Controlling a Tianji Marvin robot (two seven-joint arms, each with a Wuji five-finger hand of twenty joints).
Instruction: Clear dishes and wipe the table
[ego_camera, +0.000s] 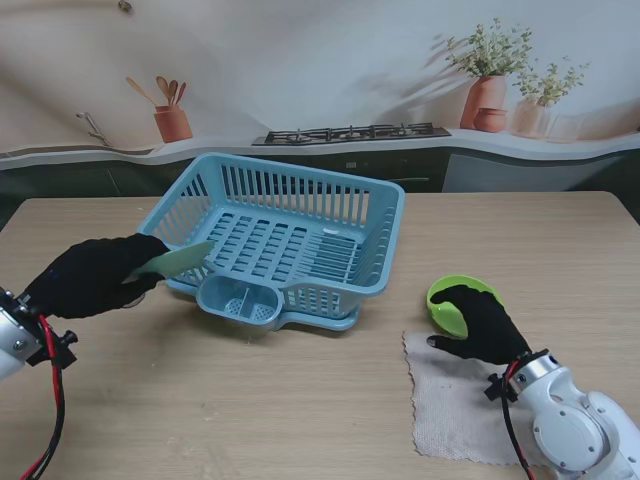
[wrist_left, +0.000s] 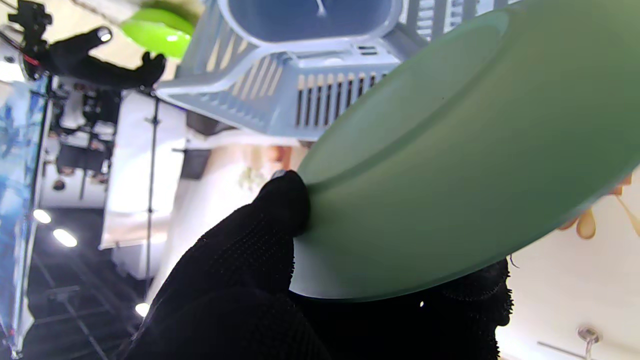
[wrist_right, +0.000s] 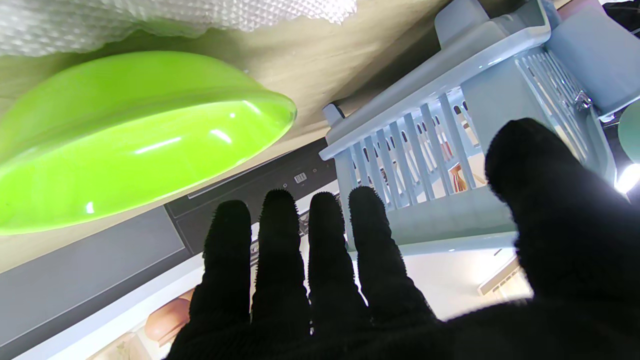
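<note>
Nearest to me, the right hand (ego_camera: 478, 322) lies over the far corner of a white cloth (ego_camera: 455, 410), fingers spread and holding nothing, its fingertips just beside a lime-green bowl (ego_camera: 455, 298) that sits on the bench (ego_camera: 300, 400). Across from it, the left hand (ego_camera: 92, 275) is clamped on the rim of a pale green plate (ego_camera: 178, 261), thumb (wrist_left: 280, 200) pressed on one face and the other fingers underneath, the plate tilted and raised clear of the wood, its free edge right at the near left wall of the blue dish rack (ego_camera: 285, 245).

I'd say the plate is about to go in. To do it well, lift it over the rack's wall before tipping it down (the little cutlery cup (ego_camera: 238, 297) sticks out at the front and could catch the rim), then set it edge-first among the ribs before letting go.

The bench is pale wood grain, matte. Beyond it runs a painted kitchen backdrop: hob (ego_camera: 350, 133), utensil pot (ego_camera: 172, 122), terracotta planters (ego_camera: 490, 100).
</note>
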